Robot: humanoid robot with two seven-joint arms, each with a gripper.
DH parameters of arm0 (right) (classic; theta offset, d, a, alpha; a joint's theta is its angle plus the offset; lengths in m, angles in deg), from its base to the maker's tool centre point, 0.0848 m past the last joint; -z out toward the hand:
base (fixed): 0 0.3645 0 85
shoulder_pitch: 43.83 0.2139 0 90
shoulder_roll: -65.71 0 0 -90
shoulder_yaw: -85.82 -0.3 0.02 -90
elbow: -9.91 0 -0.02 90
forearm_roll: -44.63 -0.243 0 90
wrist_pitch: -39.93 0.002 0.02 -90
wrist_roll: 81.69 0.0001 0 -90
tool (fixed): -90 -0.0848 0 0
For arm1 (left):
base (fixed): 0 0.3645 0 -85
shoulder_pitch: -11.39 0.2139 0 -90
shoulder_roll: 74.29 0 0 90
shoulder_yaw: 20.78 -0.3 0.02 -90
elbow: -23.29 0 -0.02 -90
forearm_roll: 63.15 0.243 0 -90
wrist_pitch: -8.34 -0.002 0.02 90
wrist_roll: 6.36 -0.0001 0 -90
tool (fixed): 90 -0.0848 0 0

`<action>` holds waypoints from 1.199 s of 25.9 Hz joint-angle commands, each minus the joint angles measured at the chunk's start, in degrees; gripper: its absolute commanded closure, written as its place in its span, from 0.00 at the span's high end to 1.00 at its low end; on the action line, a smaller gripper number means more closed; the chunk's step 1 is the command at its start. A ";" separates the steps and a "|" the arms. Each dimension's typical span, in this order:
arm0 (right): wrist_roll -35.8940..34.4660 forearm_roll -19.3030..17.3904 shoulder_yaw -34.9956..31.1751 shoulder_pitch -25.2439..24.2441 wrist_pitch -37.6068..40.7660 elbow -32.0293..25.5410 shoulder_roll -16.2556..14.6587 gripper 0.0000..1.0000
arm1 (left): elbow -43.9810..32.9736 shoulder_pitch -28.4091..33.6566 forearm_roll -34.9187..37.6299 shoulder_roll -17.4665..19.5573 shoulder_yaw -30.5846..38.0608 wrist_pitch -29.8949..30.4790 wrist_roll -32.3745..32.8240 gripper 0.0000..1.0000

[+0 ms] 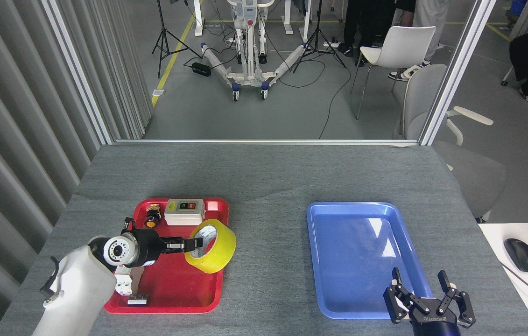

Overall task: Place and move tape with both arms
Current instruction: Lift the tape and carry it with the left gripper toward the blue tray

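Note:
The yellow tape (215, 248) hangs tilted on its edge above the right side of the red tray (170, 289), its white core facing left. My left gripper (194, 243) reaches in from the left and is shut on the roll's near wall, one finger inside the core. At the bottom right, my right gripper (424, 288) stands open with nothing in it, over the near right corner of the blue tray (338, 261).
The red tray also holds a grey switch box (184, 212), a black push button with a yellow cap (152, 219), a white breaker (124, 282) and a small black part (137, 300). A white desk with a mouse (520, 254) adjoins the table's right edge.

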 commanded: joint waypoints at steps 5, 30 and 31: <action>-0.61 -0.55 -0.14 0.52 0.26 0.00 0.25 1.00 | -2.06 3.88 -14.36 -3.84 1.96 -3.66 0.69 0.14; 31.03 -77.89 7.24 5.44 31.19 5.63 -24.71 1.00 | -32.83 26.38 -29.48 -13.33 -0.67 -6.04 2.88 0.14; 31.12 -78.34 8.56 5.44 33.75 5.63 -25.15 1.00 | -32.74 26.38 -28.51 -13.95 -0.85 -6.04 2.88 0.14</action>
